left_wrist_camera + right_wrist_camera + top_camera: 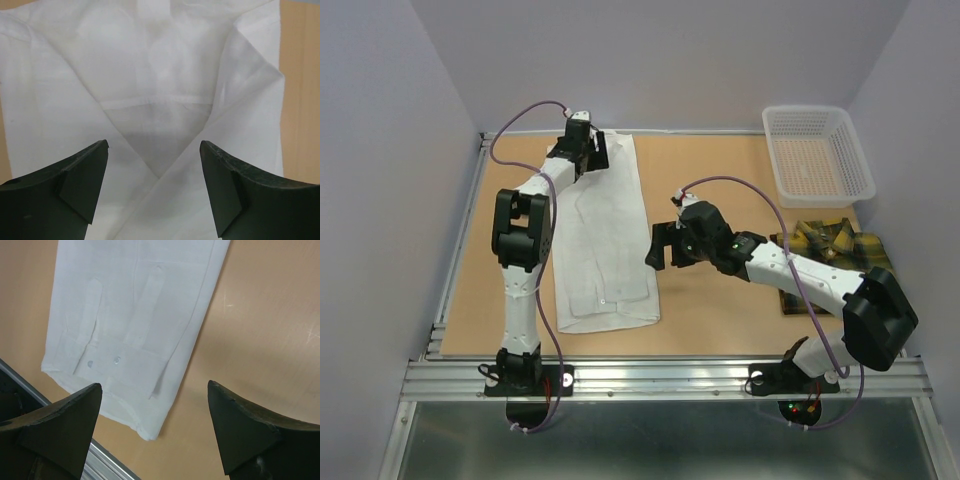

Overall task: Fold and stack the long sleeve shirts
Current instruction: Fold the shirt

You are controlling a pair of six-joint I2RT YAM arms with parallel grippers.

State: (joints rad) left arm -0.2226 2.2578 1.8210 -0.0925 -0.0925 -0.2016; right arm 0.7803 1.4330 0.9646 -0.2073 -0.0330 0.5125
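Note:
The white shirt [605, 240] lies flat as a long narrow strip down the left half of the table, sleeves folded in. It fills the left wrist view [165, 75], and its near end with cuff buttons shows in the right wrist view [130, 325]. My left gripper [592, 150] is open over the shirt's far end and holds nothing [154, 150]. My right gripper [663, 246] is open and empty beside the shirt's right edge, over bare table [155, 392]. The plaid shirt [830, 255] lies folded at the right, partly under my right arm.
A white mesh basket [817, 152] stands at the far right corner. The metal rail [670, 375] runs along the table's near edge. Purple walls close the left, back and right sides.

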